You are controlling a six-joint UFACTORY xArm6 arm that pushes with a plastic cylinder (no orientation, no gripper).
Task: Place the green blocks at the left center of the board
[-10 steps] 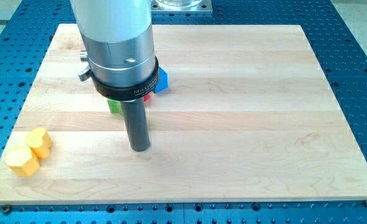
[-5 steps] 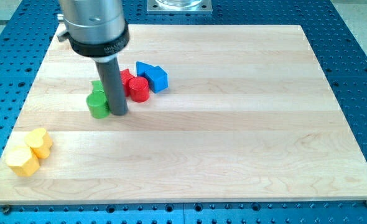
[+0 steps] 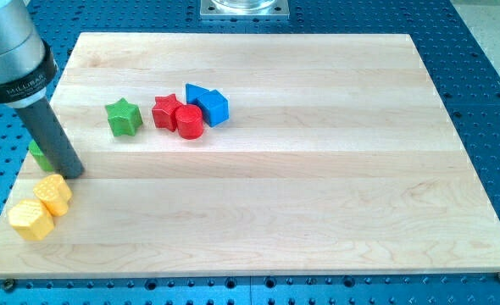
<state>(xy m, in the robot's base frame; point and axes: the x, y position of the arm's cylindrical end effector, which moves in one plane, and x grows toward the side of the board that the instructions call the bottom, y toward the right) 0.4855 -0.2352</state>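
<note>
The green star-shaped block [image 3: 124,117] lies flat on the wooden board, in its upper-left part, upright on its face — apart from the other green block [image 3: 37,155], which sits at the left edge, mostly hidden behind the dark rod, its shape unclear

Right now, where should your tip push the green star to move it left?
The green star, on the side facing the red star, entering their gap from the view's top; my tip is beside the yellow blocks. Its points may turn it.
</note>
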